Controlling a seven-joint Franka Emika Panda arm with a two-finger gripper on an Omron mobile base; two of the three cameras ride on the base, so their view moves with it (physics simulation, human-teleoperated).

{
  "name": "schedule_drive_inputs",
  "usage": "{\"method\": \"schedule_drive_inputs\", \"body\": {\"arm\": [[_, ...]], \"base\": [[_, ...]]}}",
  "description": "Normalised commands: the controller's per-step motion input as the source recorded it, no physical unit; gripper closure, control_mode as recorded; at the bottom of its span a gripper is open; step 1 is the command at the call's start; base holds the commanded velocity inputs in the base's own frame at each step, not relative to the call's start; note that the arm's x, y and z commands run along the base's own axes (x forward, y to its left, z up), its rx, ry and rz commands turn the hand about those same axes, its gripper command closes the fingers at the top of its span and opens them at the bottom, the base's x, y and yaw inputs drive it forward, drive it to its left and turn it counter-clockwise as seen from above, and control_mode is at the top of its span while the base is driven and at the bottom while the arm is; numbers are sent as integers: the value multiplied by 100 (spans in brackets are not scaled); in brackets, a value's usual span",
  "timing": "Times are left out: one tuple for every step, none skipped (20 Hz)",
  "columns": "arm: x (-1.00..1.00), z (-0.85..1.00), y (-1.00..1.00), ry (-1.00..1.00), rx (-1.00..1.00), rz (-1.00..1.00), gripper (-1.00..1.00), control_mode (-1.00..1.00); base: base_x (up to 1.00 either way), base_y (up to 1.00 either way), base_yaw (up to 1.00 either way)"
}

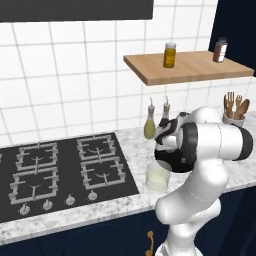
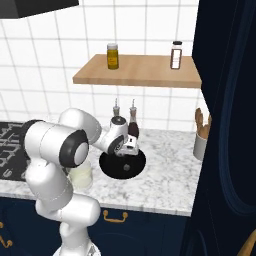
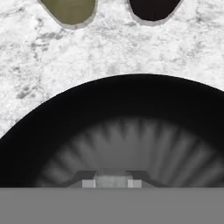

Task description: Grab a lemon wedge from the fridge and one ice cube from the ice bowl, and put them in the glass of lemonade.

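The gripper (image 3: 112,183) sits low in the black bowl (image 2: 107,169) on the marble counter (image 2: 165,185), its jaws drawn close on a small pale cube (image 3: 112,180). The ice cube looks light, hard and slippery, best pinched on two flat opposite faces. The glass (image 1: 158,176) of pale lemonade stands just beside the bowl
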Motion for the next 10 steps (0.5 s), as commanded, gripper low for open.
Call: {"method": "schedule_drive_inputs", "body": {"arm": [[-26,80,0,-9,0,0,100,-100],[-28,84,0,-8,0,0,100,-100],[-34,81,0,-8,0,0,100,-100],[-39,79,0,-6,0,0,100,-100],[-38,75,5,-3,0,0,100,-100],[-39,76,9,0,0,0,100,-100],[-40,76,9,0,0,0,100,-100],[-42,73,17,0,0,0,100,-100],[-51,69,25,0,0,0,100,-100],[-62,64,43,0,-1,0,100,-100]], "base": [[0,0,0],[0,0,0],[0,0,0],[0,0,0],[0,0,0],[0,0,0],[0,0,0],[0,0,0],[0,0,0],[0,0,0]]}}
